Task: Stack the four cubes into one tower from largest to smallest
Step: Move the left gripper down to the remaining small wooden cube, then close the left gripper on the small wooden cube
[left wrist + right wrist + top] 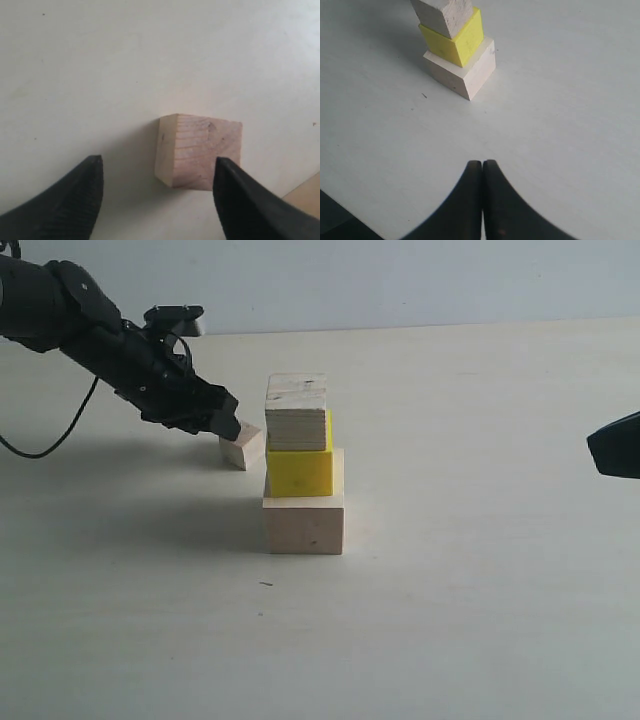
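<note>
At the far left of the exterior view I see the left arm reaching down at a slant toward the middle of the counter (480, 590), with a dark cable (60, 435) hanging in a loop below it. The left pincer (157, 161) has its jaws apart. The smallest pale wooden cube (200, 150) lies on the counter at the mouth of that gap, just ahead of the fingertips. One finger overlaps the cube's corner in the wrist view, but I cannot tell whether it touches the wood. The cube rests flat and shows its grain on the top face. It is just beside the stack, on its left and slightly behind.

At centre stands a three-cube column. The large pale wooden cube (303, 523) sits on the counter as the base. The bright yellow cube (299, 472) rests on it, set toward the base's left edge. The layered-edge plywood cube (296, 413) rests on the yellow one, upright, with its banded edge facing the camera. A small dark speck (266, 584) marks the counter in front of the base.

At the right edge, the right pincer (482, 165) hangs well apart from the column, its jaws pressed together on nothing.
</note>
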`<state>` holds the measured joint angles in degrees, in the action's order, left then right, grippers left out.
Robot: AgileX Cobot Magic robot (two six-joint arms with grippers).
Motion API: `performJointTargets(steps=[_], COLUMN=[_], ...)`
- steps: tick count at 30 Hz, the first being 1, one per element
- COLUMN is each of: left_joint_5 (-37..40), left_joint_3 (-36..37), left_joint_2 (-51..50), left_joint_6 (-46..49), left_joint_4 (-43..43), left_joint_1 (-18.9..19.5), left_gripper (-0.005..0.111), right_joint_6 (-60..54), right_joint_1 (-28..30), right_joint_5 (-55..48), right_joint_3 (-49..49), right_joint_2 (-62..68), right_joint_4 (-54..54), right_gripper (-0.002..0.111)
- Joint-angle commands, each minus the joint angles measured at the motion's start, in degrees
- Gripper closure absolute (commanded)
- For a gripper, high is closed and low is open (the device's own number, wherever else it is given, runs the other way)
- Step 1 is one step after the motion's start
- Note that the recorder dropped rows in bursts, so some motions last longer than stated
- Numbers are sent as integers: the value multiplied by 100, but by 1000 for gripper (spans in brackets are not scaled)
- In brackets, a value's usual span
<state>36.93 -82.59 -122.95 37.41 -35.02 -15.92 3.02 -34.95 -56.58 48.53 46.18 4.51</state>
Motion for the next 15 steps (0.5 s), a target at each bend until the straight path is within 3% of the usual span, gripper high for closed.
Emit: performJointTargets(steps=[1, 9, 15], left_joint_5=[-199, -242, -267], left_joint_3=[2, 2, 2], left_joint_2=[11, -362, -361], left_joint_6=[-23, -23, -345], left_joint_4=[-132, -71, 660], left_joint_1=[-3, -3, -3], left_gripper=[45, 45, 46], right_joint_6=[7, 2, 2], right_joint_1=[-2, -2, -2], right_joint_5=[60, 13, -71], right_joint_3=[-17, -17, -17], right_joint_2=[-19, -19, -19], right_joint_4=[1, 1, 1], right_gripper=[108, 108, 108])
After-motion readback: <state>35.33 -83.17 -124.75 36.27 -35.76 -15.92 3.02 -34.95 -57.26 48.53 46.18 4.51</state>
